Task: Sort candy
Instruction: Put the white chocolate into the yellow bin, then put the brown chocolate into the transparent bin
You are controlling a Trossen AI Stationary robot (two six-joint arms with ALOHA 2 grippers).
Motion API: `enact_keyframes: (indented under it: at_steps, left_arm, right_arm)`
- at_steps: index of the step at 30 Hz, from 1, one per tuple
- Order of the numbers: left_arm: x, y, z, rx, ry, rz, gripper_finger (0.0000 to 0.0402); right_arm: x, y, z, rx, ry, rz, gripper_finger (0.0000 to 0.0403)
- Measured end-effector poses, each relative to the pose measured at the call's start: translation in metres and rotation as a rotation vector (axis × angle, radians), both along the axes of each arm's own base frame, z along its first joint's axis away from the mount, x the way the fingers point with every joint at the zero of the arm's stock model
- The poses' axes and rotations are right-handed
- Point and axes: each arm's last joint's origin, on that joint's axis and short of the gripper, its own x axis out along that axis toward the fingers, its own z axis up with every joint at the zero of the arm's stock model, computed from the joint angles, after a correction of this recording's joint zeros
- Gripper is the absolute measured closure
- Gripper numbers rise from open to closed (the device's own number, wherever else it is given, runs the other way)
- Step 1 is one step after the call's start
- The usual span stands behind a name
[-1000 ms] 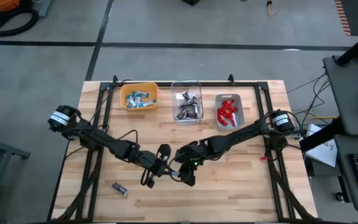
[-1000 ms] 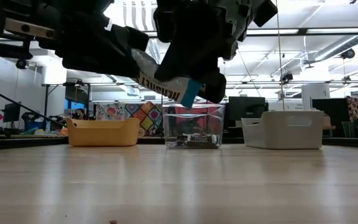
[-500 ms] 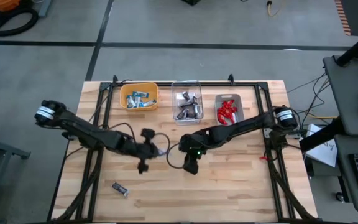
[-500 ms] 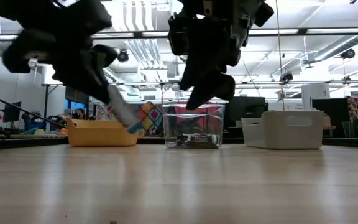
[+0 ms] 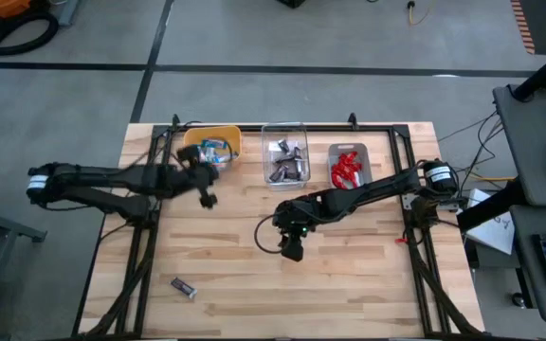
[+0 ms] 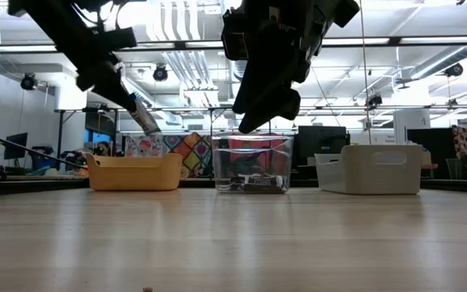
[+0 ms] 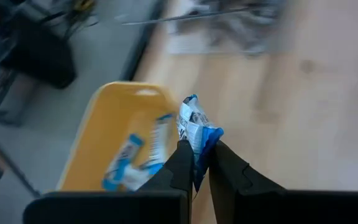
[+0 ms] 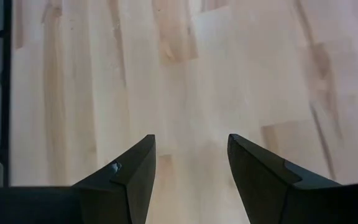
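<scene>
Yellow bin (image 5: 229,139) at table's far edge, holds blue-and-white sweets. Left gripper (image 7: 199,163) beside it, pinching blue-and-white candy (image 7: 196,127) by wrapper end — light, crinkly, slippery; grip mid-body safer. Right gripper (image 8: 190,163) mid-table, fingers spread, empty. Brown candy (image 5: 184,287) lies near front-left edge.

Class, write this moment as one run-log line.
left gripper: shut on blue-and-white candy, beside yellow bin | right gripper: open, empty, mid-table | brown candy: unsorted

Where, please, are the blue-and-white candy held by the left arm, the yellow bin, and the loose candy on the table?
blue-and-white candy (image 7: 196,127): left wrist view, wrapper's middle above the jaws.
yellow bin (image 5: 234,141): high view, right rim.
loose candy (image 5: 184,287): high view, its middle, lying on the wood.
</scene>
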Motion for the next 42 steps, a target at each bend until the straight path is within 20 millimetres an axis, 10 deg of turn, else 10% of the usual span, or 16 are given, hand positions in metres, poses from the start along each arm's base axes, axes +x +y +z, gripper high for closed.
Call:
enact_keyframes:
  at_steps: [18,33,42]
  left_arm:
    - [-0.013,0.125,-0.022,-0.187,-0.015,0.319,0.0373]
    - [0.004,0.139,-0.028,-0.215,0.026,0.327,0.0322]
    - [-0.001,0.110,-0.016,-0.438,-0.069,0.251,0.0302]
  right_arm:
    - [0.001,-0.004,0.000,-0.133,-0.025,-0.040,0.0213]
    - [0.001,-0.004,-0.001,-0.146,-0.027,-0.050,0.0213]
    - [0.001,-0.004,-0.002,-0.151,-0.025,-0.044,0.0213]
